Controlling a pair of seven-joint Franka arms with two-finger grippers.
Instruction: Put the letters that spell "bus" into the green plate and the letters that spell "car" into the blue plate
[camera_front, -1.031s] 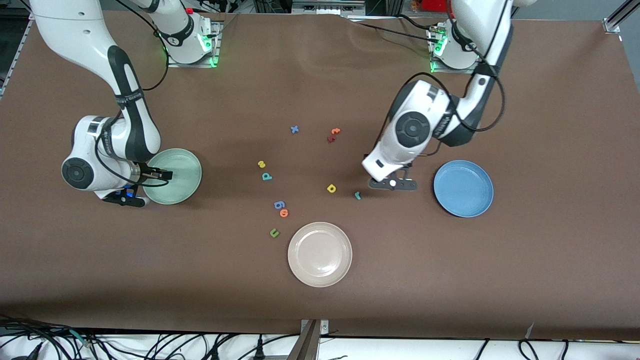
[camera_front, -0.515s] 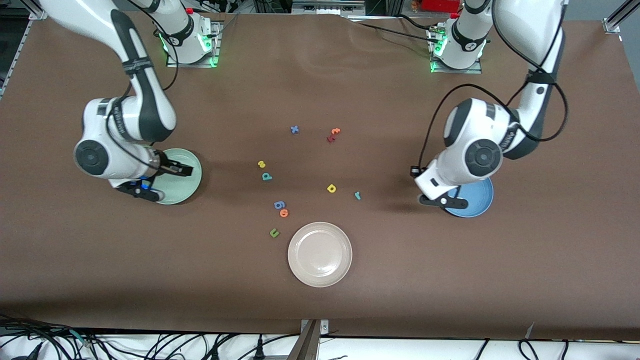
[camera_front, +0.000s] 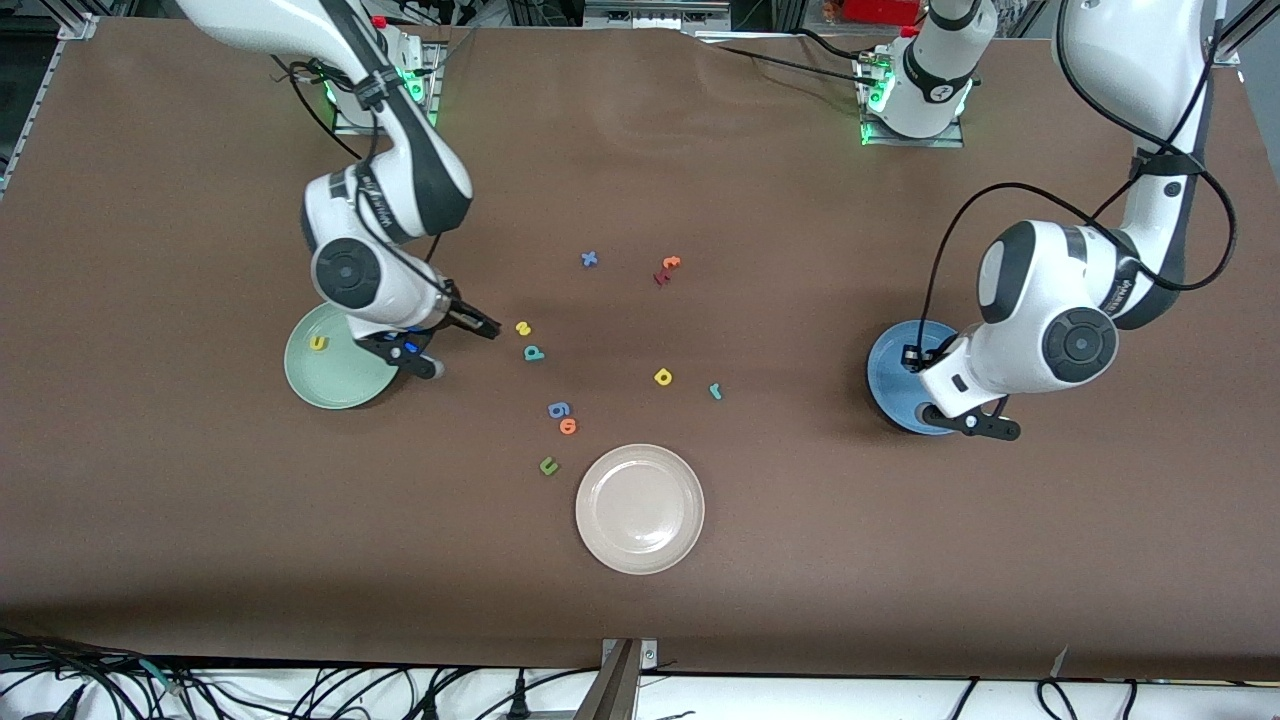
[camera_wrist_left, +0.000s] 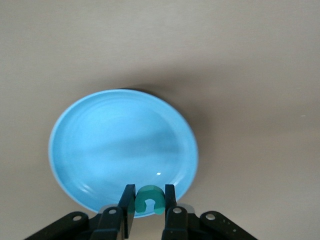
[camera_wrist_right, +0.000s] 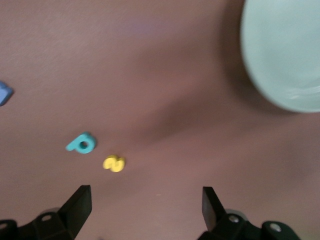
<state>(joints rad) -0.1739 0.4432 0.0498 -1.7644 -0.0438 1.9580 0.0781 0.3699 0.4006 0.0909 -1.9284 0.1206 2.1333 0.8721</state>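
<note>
Teal c (camera_wrist_left: 149, 200) pinched in left gripper (camera_wrist_left: 149, 206) over blue plate (camera_wrist_left: 100, 145)

Bare brown table (camera_front: 800, 520) around the cream-white plate (camera_front: 640, 508); loose foam letters (camera_front: 560, 410) clustered mid-table between both arms.

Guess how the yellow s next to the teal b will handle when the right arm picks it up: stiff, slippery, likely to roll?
The yellow s lies flat on the brown table, so it probably won't roll. It looks tiny and thick like foam: likely very light, slightly squashy. The right gripper hangs open over it; such a small target could skid if nudged.
</note>
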